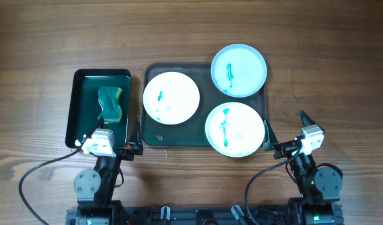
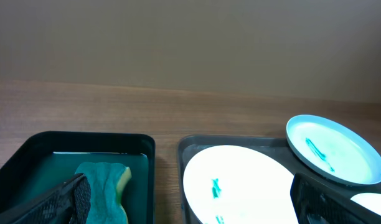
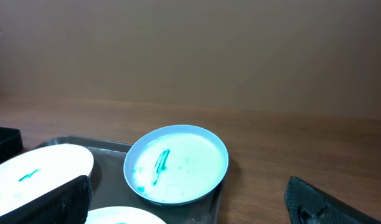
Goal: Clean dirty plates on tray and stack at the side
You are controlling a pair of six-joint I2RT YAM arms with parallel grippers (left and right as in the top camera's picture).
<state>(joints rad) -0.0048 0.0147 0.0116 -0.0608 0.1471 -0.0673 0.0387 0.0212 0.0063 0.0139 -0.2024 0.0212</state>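
Three white plates with teal streaks lie on the dark grey-green tray (image 1: 179, 132): one at the left (image 1: 171, 97), one at the far right corner (image 1: 239, 70), one at the near right (image 1: 234, 129). My left gripper (image 1: 110, 139) is open and empty at the near edge, straddling the gap between the two trays; its view (image 2: 193, 208) shows the left plate (image 2: 240, 180) and the far plate (image 2: 330, 152). My right gripper (image 1: 284, 128) is open and empty by the tray's near right corner; its view (image 3: 190, 208) shows the far plate (image 3: 178, 165).
A smaller glossy black tray (image 1: 72, 106) stands left of the big tray and holds a teal-and-yellow sponge (image 1: 110, 104), which also shows in the left wrist view (image 2: 103, 183). Bare wooden table (image 1: 329, 75) lies right of the tray and beyond it.
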